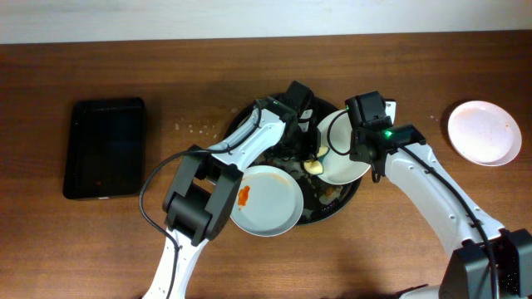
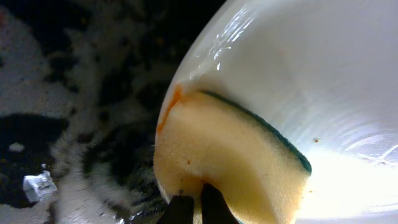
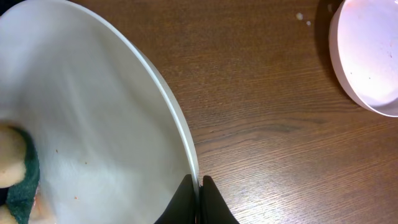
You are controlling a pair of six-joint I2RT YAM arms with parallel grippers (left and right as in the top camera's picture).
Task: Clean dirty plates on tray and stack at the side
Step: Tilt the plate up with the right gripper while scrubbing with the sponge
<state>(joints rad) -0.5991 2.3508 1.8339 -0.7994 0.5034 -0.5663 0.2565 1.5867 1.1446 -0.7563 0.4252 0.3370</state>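
Note:
My right gripper [image 1: 359,143] [image 3: 198,186] is shut on the rim of a white plate [image 1: 342,159] [image 3: 93,124] and holds it tilted over the round black tray [image 1: 332,206]. My left gripper [image 1: 309,139] [image 2: 194,208] is shut on a yellow sponge with a green back [image 1: 313,166] [image 2: 230,155] and presses it against that plate's [image 2: 311,81] inner face, where an orange smear shows at the rim. A second plate [image 1: 266,199] with a red-orange smear lies on the tray's front left. A third plate [image 1: 485,132] [image 3: 367,56] lies on the table at the far right.
A small black rectangular tray [image 1: 105,148] lies on the wooden table at the left. The round tray's floor is wet and foamy [image 2: 81,112]. A few white specks lie on the table left of the round tray [image 1: 193,127].

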